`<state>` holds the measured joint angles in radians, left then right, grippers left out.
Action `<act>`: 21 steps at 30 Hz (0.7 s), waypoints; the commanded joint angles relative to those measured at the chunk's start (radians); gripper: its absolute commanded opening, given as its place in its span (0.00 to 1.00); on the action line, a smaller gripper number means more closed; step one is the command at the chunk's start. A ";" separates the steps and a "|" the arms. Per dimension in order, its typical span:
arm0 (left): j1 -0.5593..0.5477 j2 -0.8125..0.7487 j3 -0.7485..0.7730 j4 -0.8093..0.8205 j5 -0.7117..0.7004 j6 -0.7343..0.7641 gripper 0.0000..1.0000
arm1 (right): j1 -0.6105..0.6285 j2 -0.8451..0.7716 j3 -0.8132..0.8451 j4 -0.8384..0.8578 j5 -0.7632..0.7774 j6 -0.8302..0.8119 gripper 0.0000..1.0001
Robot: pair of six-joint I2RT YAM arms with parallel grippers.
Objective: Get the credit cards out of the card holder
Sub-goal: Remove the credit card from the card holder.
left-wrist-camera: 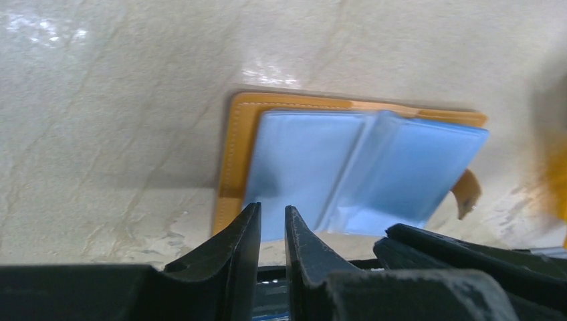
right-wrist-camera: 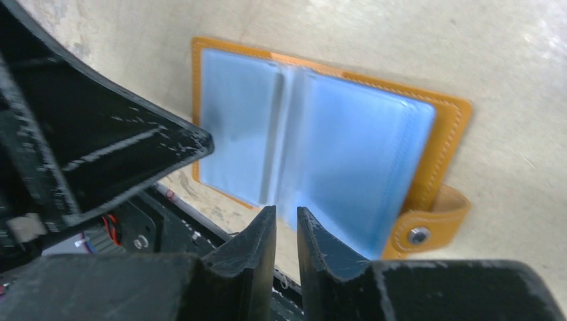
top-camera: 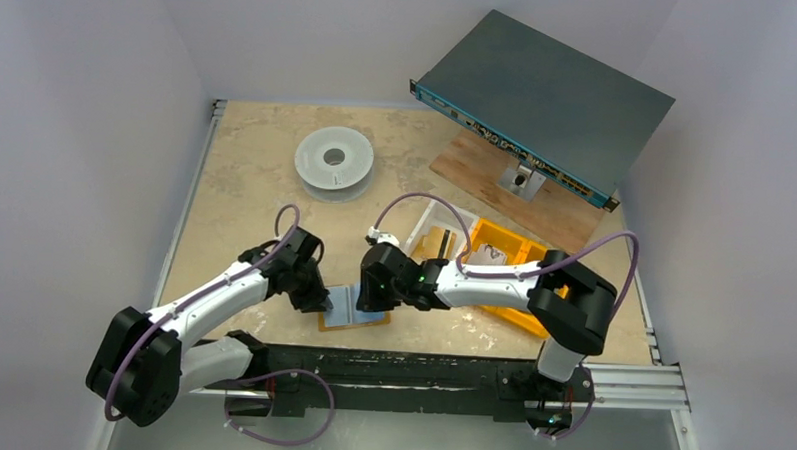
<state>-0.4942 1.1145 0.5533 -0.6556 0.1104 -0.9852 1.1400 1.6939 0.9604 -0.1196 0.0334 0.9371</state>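
Two grippers crowd one small thing: from the top view, the card holder (top-camera: 356, 311) lies opened flat by the table's (top-camera: 246, 180) near edge, about midway along it. The left gripper (top-camera: 317, 300) is at its left side and the right gripper (top-camera: 375, 290) at its right, which we judge is one arm steadying while the other works a sleeve. A white spool (top-camera: 334, 163) sits well apart toward the far-left corner. A clear bin (top-camera: 432, 229) and an orange bin (top-camera: 504, 251) lie toward the right edge under the right arm (near, but not in the way), and a wooden board (top-camera: 496, 178) carries a grey rack unit (top-camera: 544, 95) at the far-right corner. From the left wrist, the blue sleeves (left-wrist-camera: 301, 157) face up inside the mustard cover. Our left jaws are drawn to a thin slit over the sleeves' near left corner, and we cannot tell whether they nip plastic or merely hover. The right gripper's dark body crowds the lower right. From the right wrist, the jaws show the same narrow slit at the sleeves' near edge by the spine fold, grip unclear. The strap tab (right-wrist-camera: 434, 224) with its snap (right-wrist-camera: 419, 235) lies loose at the right. The left finger looms over the left page, leaving little working room. No credit cards can be made out through the sleeves.
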 commanded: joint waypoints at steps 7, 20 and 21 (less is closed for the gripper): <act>0.033 -0.099 -0.050 -0.022 -0.079 -0.041 0.22 | 0.048 0.092 0.202 -0.083 0.058 -0.072 0.34; 0.351 -0.147 0.053 -0.089 0.119 0.126 0.42 | 0.148 0.263 0.448 -0.336 0.307 -0.119 0.50; 0.368 -0.139 0.052 -0.081 0.138 0.133 0.42 | 0.154 0.275 0.464 -0.350 0.323 -0.123 0.51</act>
<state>-0.1894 0.9524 0.5671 -0.7422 0.1486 -0.9237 1.2747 1.9583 1.3342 -0.3832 0.2363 0.8429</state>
